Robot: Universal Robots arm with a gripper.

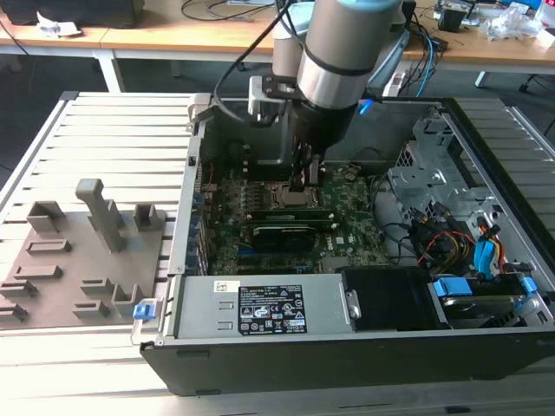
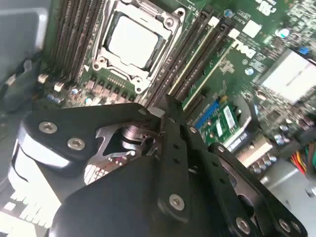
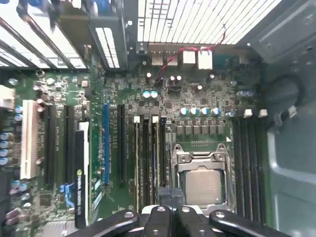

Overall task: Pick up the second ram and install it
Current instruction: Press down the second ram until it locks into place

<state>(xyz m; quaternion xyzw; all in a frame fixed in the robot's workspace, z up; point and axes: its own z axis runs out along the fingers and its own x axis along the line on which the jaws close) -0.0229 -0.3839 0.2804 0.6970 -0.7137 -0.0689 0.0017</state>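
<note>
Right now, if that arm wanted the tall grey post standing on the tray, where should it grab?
Probably near the top of the tall grey post, coming straight down and closing on its two flat sides. It stands upright, higher than the other blocks on the grey tray. Whether it lifts off, I cannot tell.

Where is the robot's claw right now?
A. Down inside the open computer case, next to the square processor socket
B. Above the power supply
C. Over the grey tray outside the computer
A: in the exterior view the claw reaches into the computer case beside the processor socket.
</note>
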